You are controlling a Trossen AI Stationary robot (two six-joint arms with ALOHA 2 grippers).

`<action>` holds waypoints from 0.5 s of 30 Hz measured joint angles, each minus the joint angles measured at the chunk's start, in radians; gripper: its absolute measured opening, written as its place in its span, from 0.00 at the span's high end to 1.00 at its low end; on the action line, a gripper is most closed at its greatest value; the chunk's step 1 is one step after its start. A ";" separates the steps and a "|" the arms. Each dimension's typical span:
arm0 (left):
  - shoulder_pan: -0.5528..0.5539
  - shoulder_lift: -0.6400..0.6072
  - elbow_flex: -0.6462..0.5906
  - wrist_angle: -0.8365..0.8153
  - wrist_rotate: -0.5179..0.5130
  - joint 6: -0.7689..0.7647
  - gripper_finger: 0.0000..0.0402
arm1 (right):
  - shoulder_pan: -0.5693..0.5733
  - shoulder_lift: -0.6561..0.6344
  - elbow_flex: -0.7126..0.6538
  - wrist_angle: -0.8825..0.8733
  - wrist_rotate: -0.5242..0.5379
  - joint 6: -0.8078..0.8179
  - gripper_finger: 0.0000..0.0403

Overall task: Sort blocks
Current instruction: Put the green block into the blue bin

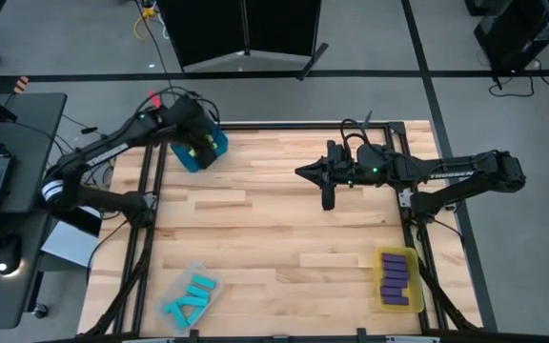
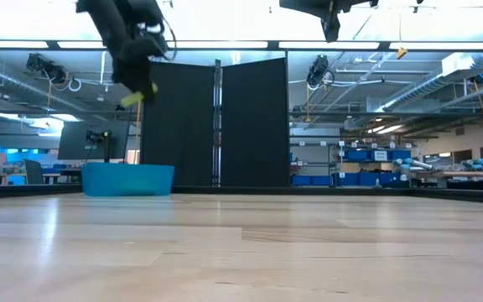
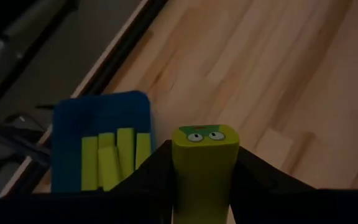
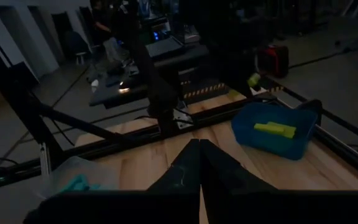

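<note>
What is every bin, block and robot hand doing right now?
left gripper: shut on the lime green block, above the blue bin
blue bin: upright, lime green blocks inside
right gripper: shut, empty, raised over the table
yellow bin: purple blocks lying inside
clear bin: cyan blocks lying inside

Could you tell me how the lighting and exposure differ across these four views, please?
High view: evenly lit table, bins clear. Low view: bright ceiling lights leave the left gripper a dark silhouette, the wood in front soft. Left wrist view: dim, yet the lime green block between the fingers and the blue bin stand out. Right wrist view: darkest, the shut right gripper nearly black.
</note>
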 joint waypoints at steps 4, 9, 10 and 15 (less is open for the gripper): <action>0.093 0.084 -0.004 0.007 0.075 0.071 0.72 | 0.000 0.000 0.000 0.000 0.000 0.000 0.98; 0.188 0.213 -0.004 0.006 0.094 0.123 0.72 | 0.000 0.000 0.000 0.002 0.000 0.022 0.95; 0.205 0.235 -0.004 0.009 0.111 0.131 0.72 | 0.001 0.000 0.000 0.002 0.000 0.027 0.95; 0.270 0.345 -0.004 0.058 0.147 0.176 0.72 | 0.015 0.000 0.000 0.003 0.001 0.027 0.98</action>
